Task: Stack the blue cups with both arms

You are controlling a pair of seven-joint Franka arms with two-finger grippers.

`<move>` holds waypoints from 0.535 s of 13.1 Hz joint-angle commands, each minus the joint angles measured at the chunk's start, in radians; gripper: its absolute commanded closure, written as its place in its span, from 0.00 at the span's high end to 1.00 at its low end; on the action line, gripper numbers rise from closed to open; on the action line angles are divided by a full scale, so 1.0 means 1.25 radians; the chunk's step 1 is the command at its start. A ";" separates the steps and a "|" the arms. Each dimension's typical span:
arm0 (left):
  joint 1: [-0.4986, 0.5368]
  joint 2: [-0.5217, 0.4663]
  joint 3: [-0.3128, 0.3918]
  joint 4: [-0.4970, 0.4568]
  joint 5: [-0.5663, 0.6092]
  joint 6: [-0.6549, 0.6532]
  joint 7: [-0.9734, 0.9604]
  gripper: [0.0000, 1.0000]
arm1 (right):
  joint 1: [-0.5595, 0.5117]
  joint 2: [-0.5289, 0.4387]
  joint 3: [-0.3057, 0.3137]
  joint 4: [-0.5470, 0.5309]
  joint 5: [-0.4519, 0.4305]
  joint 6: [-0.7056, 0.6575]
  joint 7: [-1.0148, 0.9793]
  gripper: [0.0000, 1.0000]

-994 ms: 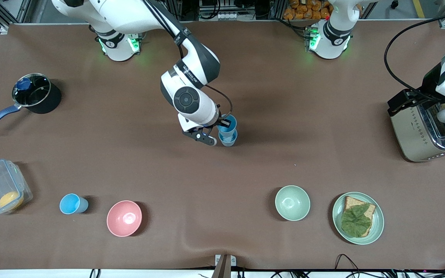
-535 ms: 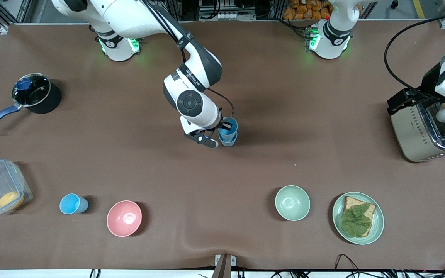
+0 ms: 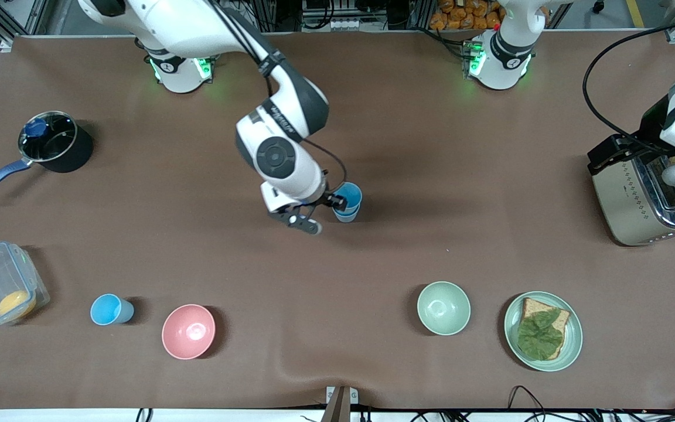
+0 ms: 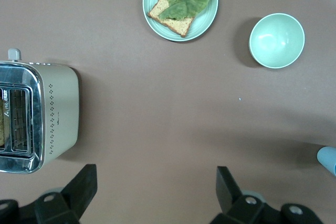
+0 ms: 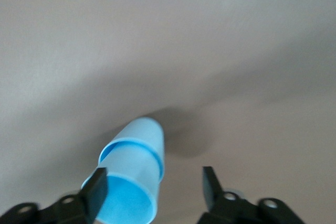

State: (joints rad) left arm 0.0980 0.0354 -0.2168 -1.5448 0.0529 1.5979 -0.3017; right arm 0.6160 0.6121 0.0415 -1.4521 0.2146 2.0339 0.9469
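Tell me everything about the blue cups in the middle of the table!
The two light-blue plastic cups are round, tapered tumblers without handles, nested one inside the other. The stack stands on the brown table at its middle, mouth up and empty. The right gripper is open around the rim: one finger reaches over it, the other is outside.

The front camera looks down on my whole desk (image 3: pixel 372 264) from high up, facing my bases. My left wrist camera looks straight down from well above, sharing the pale green bowl (image 4: pixel 276 40) with it; my right sits close over the nested blue cups (image 5: pixel 134 182).
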 commanded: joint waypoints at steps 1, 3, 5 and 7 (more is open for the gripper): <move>0.004 -0.007 0.006 0.001 -0.019 -0.013 0.017 1.00 | -0.084 -0.053 0.002 -0.014 -0.037 -0.092 -0.115 1.00; 0.005 -0.007 0.007 0.001 -0.019 -0.013 0.017 1.00 | -0.155 -0.086 0.002 -0.015 -0.037 -0.175 -0.223 1.00; 0.004 -0.004 0.007 0.000 -0.019 -0.013 0.018 1.00 | -0.219 -0.149 0.002 -0.079 -0.051 -0.199 -0.324 1.00; 0.003 -0.004 0.005 0.000 -0.019 -0.013 0.017 1.00 | -0.275 -0.217 0.002 -0.150 -0.065 -0.199 -0.396 1.00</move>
State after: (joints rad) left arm 0.1017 0.0365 -0.2146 -1.5467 0.0528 1.5961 -0.3017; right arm 0.3275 0.4570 0.0238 -1.5049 0.1593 1.7736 0.5208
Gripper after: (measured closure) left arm 0.000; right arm 0.000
